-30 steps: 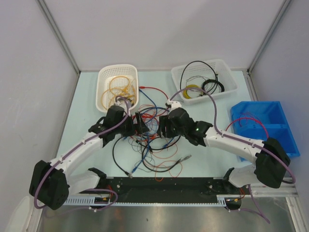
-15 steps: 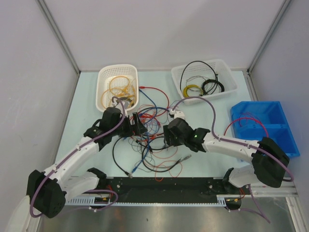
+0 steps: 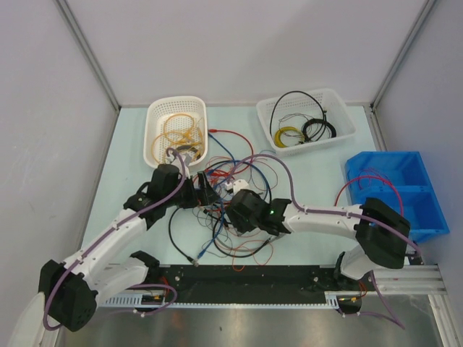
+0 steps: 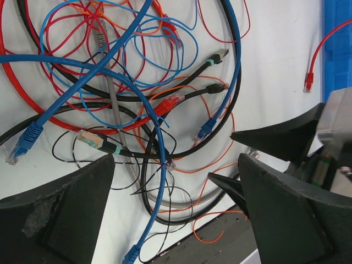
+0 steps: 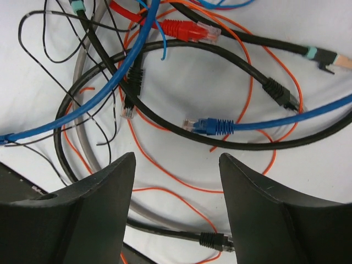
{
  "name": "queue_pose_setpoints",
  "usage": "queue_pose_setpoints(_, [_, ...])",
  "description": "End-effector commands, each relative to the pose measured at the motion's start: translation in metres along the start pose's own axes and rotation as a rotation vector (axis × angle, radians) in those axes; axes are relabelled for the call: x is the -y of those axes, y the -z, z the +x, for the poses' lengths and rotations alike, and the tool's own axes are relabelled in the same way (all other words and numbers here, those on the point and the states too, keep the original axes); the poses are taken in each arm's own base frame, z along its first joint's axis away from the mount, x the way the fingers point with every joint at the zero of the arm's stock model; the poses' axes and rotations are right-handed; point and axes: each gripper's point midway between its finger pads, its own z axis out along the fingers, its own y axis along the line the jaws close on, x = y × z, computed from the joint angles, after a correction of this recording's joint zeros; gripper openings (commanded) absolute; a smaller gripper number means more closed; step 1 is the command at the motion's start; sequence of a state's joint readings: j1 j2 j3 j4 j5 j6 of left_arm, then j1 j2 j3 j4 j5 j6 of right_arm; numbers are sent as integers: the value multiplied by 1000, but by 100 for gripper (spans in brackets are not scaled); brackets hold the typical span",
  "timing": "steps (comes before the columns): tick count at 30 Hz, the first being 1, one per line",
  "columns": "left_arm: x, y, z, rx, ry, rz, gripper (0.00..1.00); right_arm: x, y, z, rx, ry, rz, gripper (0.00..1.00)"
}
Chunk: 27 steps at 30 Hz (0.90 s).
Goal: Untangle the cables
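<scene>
Task thing: we find the thin red, blue, orange and black cables [image 3: 221, 173] with small plug ends lying looped through one another in one loose heap at the middle of the pale table [image 3: 311, 246]
Plugs: we see a blue plug [image 5: 212, 126] and a red plug [image 5: 184, 28] lying among black and orange loops
Left gripper: our black left gripper [image 3: 208, 194] hovers at the heap's left side, fingers spread wide with nothing between them
Right gripper: our black right gripper [image 3: 230, 215] hangs low over the heap's near part, fingers apart and pinching nothing
Far left: a white slotted plastic basket [image 3: 154, 116] holds yellow-orange coils
Far right: a second white slotted basket [image 3: 349, 131] holds black and yellow coils
Right edge: a blue plastic two-compartment bin [image 3: 427, 217], from which a red wire trails onto the table
</scene>
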State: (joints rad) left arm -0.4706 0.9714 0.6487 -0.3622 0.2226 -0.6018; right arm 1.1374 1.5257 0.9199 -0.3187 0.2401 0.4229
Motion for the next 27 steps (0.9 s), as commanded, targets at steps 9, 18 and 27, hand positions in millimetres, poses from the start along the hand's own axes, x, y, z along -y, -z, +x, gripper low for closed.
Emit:
queue_pose_setpoints(9, [1, 7, -1, 24, -21, 18, 100, 13, -31, -8, -52, 90, 44, 66])
queue_pose_setpoints(18, [1, 4, 2, 10, -12, 23, 100, 9, -49, 9, -118, 85, 5, 45])
queue_pose_setpoints(27, [-1, 6, 0, 20, -16, 10, 100, 7, -25, -4, -69, 88, 22, 0])
